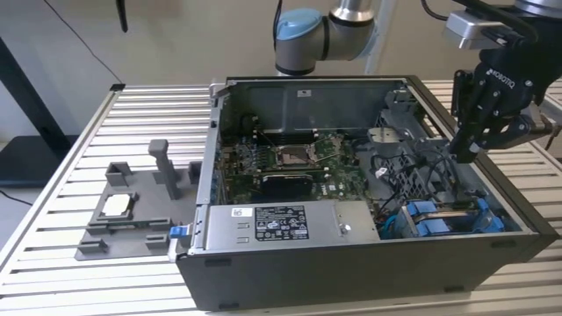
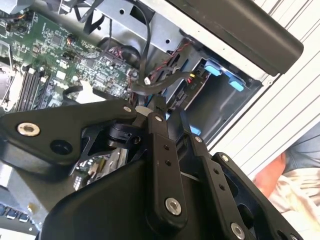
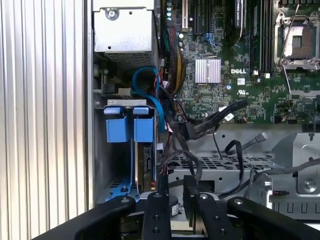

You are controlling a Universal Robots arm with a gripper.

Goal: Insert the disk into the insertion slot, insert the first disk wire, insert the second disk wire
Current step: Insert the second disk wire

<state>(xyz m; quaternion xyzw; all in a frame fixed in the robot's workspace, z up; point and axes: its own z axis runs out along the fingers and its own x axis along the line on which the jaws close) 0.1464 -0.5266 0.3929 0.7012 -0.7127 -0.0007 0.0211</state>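
I am hovering the hand (image 1: 462, 155), pointed downward, over the computer case's (image 1: 351, 280) three-o'clock side, exterior view; I cannot tell its grip.

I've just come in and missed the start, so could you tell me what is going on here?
A single robot arm is working inside an open computer case on a slatted table. Its gripper hangs over the loose black cables near the case's wall at the exterior view's right, close to the insertion slot with its blue tabs. Whether it holds a wire cannot be told.
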